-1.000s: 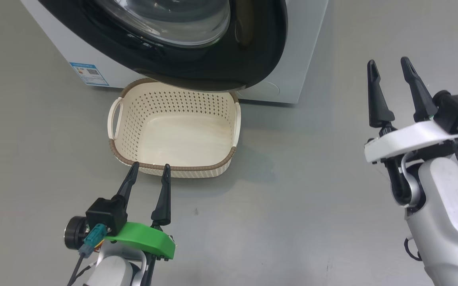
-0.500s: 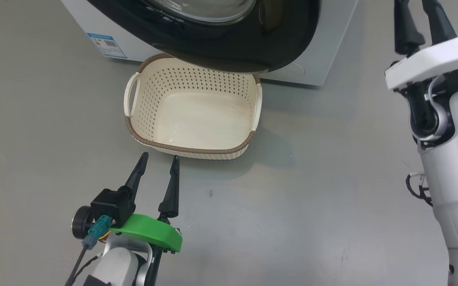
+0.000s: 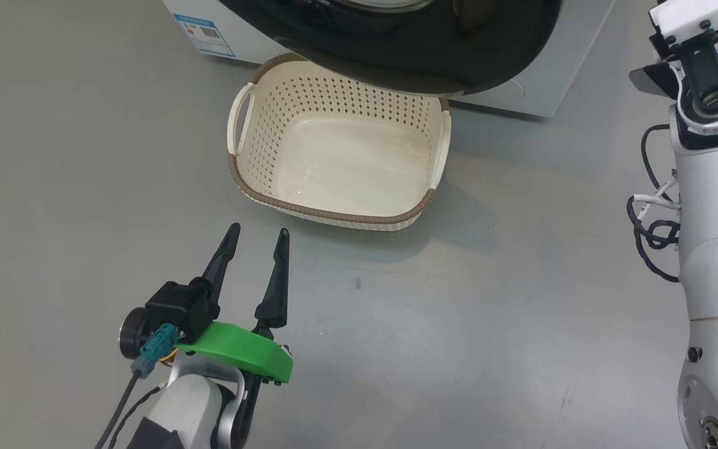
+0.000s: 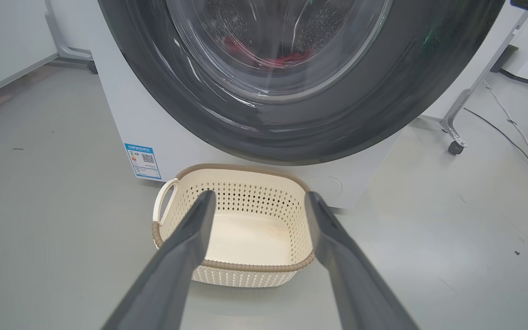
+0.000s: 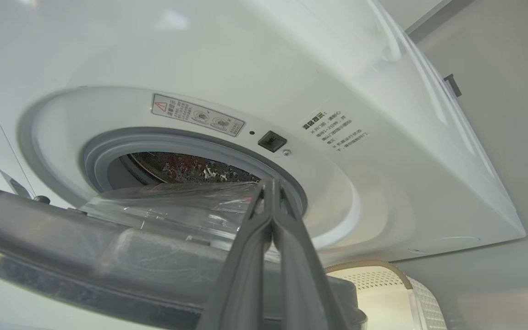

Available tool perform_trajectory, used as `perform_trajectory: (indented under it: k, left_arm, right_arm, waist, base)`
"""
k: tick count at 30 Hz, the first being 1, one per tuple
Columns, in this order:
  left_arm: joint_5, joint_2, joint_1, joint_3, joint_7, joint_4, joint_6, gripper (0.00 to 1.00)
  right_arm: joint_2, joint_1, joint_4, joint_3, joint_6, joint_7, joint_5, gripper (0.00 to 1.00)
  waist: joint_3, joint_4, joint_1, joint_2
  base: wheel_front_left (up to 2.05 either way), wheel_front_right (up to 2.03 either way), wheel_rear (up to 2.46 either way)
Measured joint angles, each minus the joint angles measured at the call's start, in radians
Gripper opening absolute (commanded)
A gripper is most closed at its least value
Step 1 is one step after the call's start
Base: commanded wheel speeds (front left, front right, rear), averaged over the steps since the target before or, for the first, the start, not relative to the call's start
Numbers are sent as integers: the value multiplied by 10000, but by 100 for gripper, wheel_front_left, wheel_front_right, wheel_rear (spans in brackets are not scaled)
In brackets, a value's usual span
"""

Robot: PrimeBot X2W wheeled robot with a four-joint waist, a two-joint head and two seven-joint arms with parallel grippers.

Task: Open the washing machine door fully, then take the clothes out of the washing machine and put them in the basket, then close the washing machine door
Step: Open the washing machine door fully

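The white washing machine stands at the top of the head view, its black-rimmed door hanging over the cream basket. The basket is empty. My left gripper is open above the floor, just short of the basket's near rim. In the left wrist view, red clothes show through the door's glass. In the right wrist view the door stands ajar from the grey gasket. My right gripper is shut with nothing between its fingers, pointing at the gap.
Grey floor spreads around the basket. A blue label marks the machine's lower left front. A wheeled frame leg and a cable lie to the right of the machine. My right forearm rises along the head view's right edge.
The head camera has shifted, sliding the scene right and up. My right gripper has shut and moved out of the head view's top, toward the machine. The left gripper stays open.
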Motion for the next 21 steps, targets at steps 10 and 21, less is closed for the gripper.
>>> perform_trajectory:
  k: [10, 21]
  left_arm:
    - [-240, -2, -44, -73, 0, 13, 10, 100]
    - [-314, -2, -133, -130, 0, 2, 15, 100]
  right_arm:
    - [92, -1038, 899, -127, -487, 1835, 1467, 0]
    - [79, -1705, 1455, -130, -903, 2957, 2063, 0]
  waist:
    - [146, 313, 0, 0]
    - [212, 446, 0, 0]
  base:
    - [0, 0, 0]
    - [0, 0, 0]
